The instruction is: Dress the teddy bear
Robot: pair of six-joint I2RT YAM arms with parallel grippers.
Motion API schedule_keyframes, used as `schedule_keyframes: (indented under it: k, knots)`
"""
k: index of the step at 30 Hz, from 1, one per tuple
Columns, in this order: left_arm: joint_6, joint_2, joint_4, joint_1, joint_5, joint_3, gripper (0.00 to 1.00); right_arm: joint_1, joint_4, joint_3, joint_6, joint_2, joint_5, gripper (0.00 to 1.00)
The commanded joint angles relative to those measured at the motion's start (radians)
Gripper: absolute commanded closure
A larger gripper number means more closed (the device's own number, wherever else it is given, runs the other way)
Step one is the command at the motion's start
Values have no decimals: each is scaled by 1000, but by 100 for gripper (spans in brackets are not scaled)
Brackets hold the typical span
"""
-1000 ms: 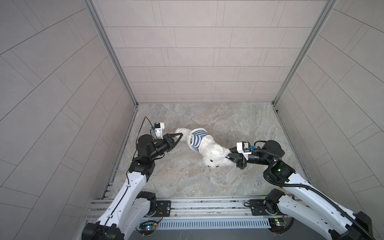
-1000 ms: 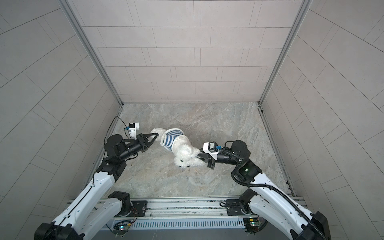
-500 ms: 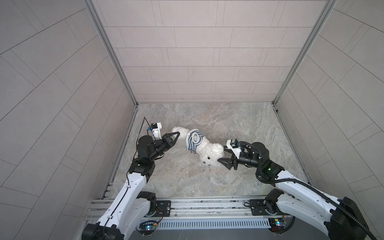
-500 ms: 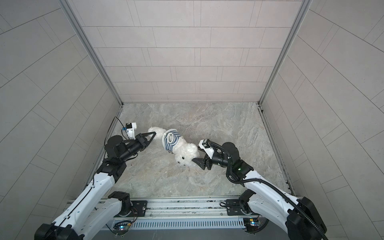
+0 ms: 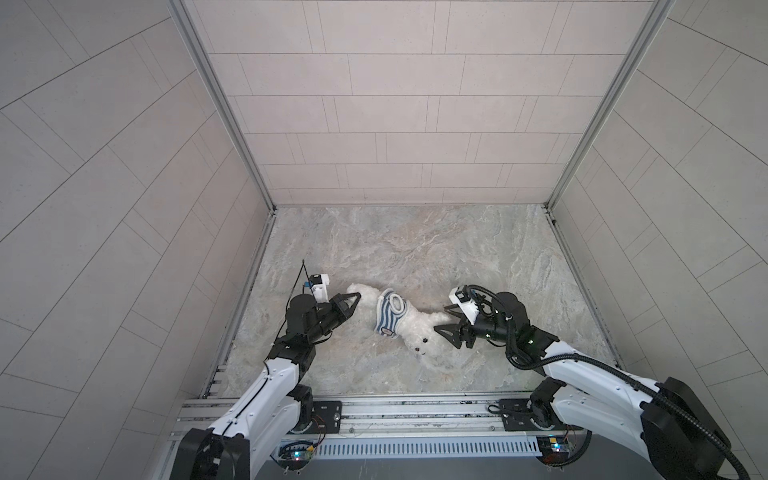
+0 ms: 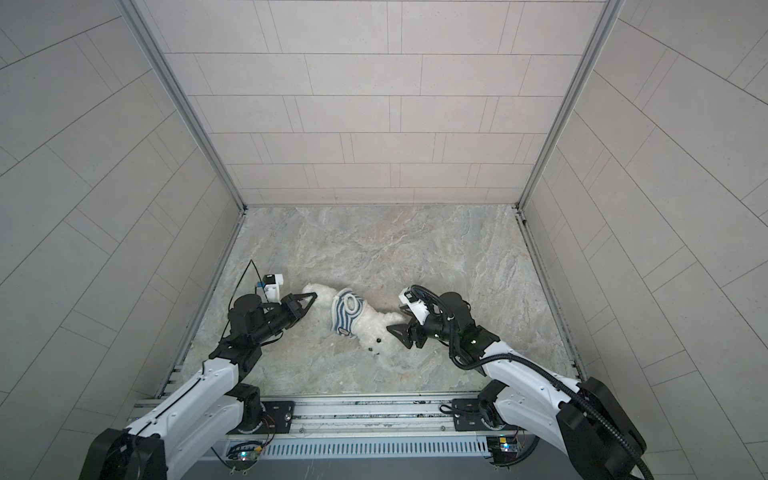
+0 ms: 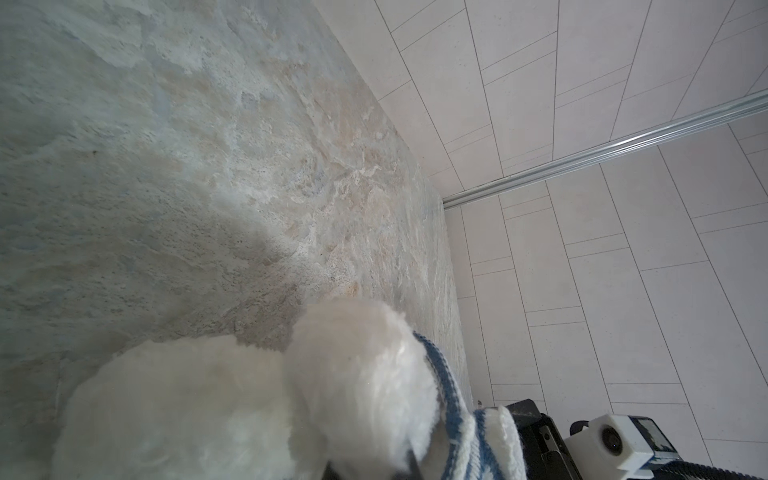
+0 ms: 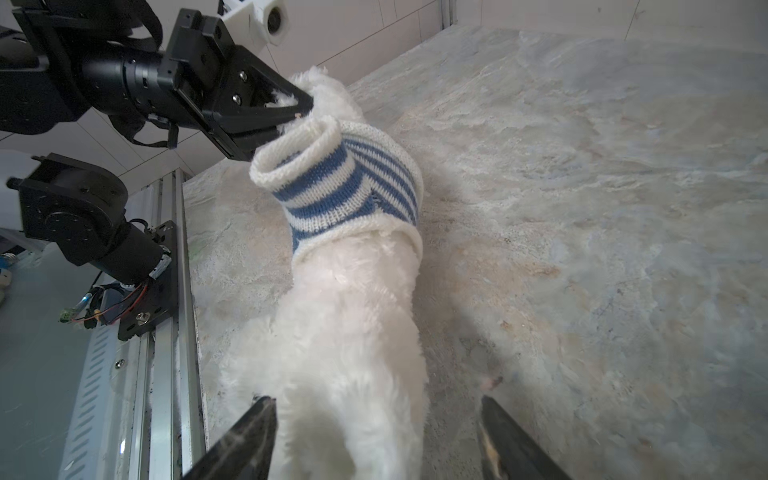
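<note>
My right claw point(image 5: 441, 318) has just let go: a second ago it was clamped on the bear's point(image 5: 419, 336) head, and now its jaws stand spread with the head lying loose between them. My left claw point(image 5: 356, 296) has not changed. It is still pressed together on a tuft of fur at the bear's leg end, holding that end up a little, as the right wrist view shows. The bear lies near the middle of the table point(image 5: 415, 249), legs toward 10 o'clock and face toward 5 o'clock, with my right claw at 3 o'clock of its head. The striped shirt point(image 5: 390, 312) sits bunched round its middle, and one knitted sleeve stands empty. I judge the dressing only partway done, and I read this release as freeing my right claw to take a new hold on the shirt or on an arm. I can read no brand or lettering anywhere. A small badge point(image 5: 385, 331) on the shirt's hem is too small to make out.
</note>
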Motion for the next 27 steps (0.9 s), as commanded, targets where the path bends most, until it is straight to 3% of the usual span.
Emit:
schedule_keyframes:
  k: [1, 10, 19, 27]
  knots:
    - [42, -20, 68, -3, 1, -13, 100, -3, 16, 33, 27, 17, -23, 23]
    - [65, -89, 11, -26, 4, -30, 100, 30, 53, 61, 90, 106, -91, 19]
    - [83, -153, -38, -65, -20, -41, 100, 95, -49, 148, 84, 218, -77, 29]
    - [98, -203, -94, -67, -30, -43, 100, 175, -144, 182, 64, 243, -40, 30]
